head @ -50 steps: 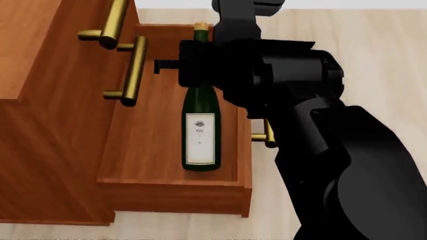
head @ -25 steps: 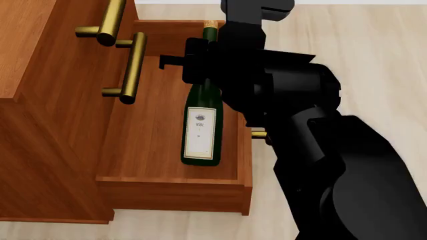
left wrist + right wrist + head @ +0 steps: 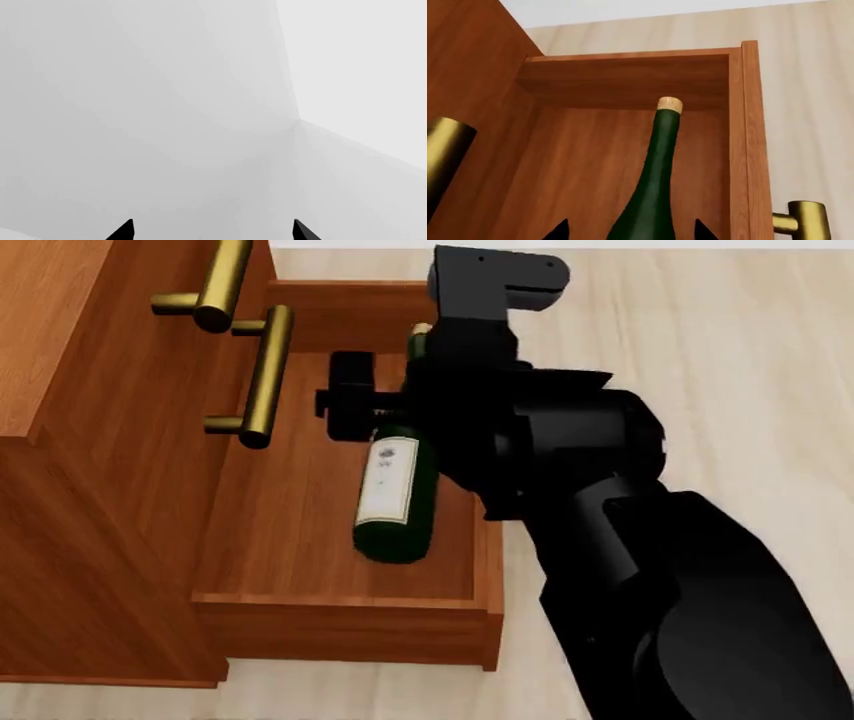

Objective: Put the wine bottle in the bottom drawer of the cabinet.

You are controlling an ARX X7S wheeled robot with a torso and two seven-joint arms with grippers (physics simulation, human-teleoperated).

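On the left stands the cabinet (image 3: 94, 460), two brass handles (image 3: 260, 375) jutting from its upper drawers, and below them the bottom drawer (image 3: 334, 625) is pulled wide open. A second ago the wine bottle (image 3: 394, 495) lay flatter in that drawer, label square to us; now its base has lifted and swung, and the bottle tilts, neck down toward the drawer's back wall. We read that as the bottle not yet being settled: it is inside the drawer's walls, but whether its neck touches the drawer floor we cannot tell.

Moving right, our right hand (image 3: 400, 410) is clamped on the bottle around the shoulder, just above the label. The right wrist view backs that up: the green neck (image 3: 660, 165) runs straight out between the two dark fingertips (image 3: 559, 231), which sit close on either side of the glass, and the tan cork (image 3: 669, 104) stops just short of the drawer's back wall. The drawer's own brass handle (image 3: 804, 220) peeks in beside it.

The bulky right arm (image 3: 641, 570) fills the rest of the head view.

Our left hand (image 3: 212, 231) is nowhere near; its fingertips are spread wide apart with nothing between them, facing blank pale walls.

The job looks nearly done: lower, release, withdraw.
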